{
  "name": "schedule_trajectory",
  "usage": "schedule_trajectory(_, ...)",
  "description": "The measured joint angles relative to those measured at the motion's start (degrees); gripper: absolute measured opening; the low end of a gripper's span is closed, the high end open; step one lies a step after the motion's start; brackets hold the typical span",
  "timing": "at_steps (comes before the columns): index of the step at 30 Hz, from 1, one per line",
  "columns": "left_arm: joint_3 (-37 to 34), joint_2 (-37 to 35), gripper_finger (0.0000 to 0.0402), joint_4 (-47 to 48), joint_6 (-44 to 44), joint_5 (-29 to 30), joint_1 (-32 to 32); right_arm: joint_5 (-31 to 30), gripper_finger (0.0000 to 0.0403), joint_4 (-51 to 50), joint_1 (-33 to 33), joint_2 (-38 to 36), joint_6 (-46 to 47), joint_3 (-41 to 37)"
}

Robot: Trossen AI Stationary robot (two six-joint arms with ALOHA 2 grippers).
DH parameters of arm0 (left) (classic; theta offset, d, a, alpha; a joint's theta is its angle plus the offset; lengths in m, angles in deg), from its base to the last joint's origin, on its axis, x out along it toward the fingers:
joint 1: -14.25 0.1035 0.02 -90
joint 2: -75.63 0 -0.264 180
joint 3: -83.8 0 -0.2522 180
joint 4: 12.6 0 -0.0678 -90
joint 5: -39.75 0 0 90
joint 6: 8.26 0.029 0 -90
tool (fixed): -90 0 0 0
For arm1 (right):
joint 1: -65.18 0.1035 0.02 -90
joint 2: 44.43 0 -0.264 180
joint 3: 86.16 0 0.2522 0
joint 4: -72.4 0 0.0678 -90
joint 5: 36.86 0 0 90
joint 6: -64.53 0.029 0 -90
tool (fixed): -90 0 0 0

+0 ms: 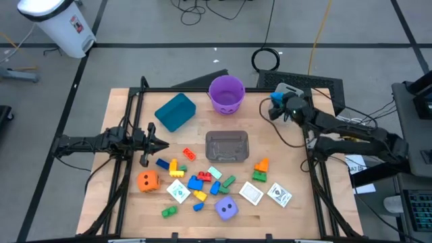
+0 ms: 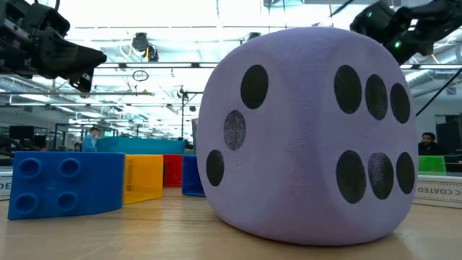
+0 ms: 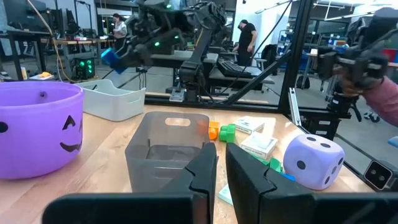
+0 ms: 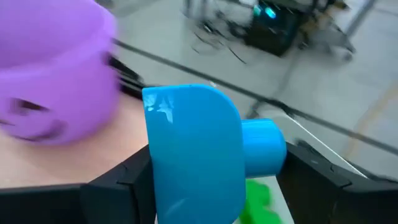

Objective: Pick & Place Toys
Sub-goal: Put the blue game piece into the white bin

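My right gripper (image 1: 273, 105) hangs over the table's far right part, just right of the purple bucket (image 1: 226, 93), and is shut on a blue block (image 4: 193, 155). The left wrist view shows that block (image 3: 111, 57) held in the air. My left gripper (image 1: 159, 143) waits shut at the table's left, pointing level toward the clear tub (image 1: 227, 146). The other toys lie on the near half. They include an orange die (image 1: 148, 180), a purple die (image 1: 227, 209), white cards (image 1: 251, 194) and several coloured blocks (image 1: 197, 182). My right gripper has the blue block pinched between its two fingers (image 4: 118, 186). One finger meets the block's flat side (image 4: 150, 168), and the round stud (image 4: 264, 146) points toward the other finger. The fingers reach in from the table's right, slanting a little downward. The block is lifted clear.
A teal bin (image 1: 175, 111) stands left of the purple bucket at the far side. A dark frame runs along the table's left, far and right edges (image 1: 202, 90). People stand in the room beyond the table (image 3: 247, 37).
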State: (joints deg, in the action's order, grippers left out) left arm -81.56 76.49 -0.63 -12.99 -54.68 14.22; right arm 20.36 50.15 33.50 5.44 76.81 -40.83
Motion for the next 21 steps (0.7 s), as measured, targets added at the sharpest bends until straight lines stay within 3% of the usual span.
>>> schedule_trajectory(3,0.0,0.0,0.0042,0.0,0.0,0.0,-0.02,0.8,0.0242,-0.1,-3.92,1.74,-0.71,-0.81)
schedule_trajectory(9,0.0,0.01,0.0042,0.0,0.0,0.0,0.0,8.99,0.0246,0.13,-9.41,4.56,1.11,-4.01)
schedule_trajectory(21,0.0,-0.01,0.0042,-0.02,0.0,0.0,-0.01,9.06,0.0247,0.09,-9.93,4.8,0.55,-6.9)
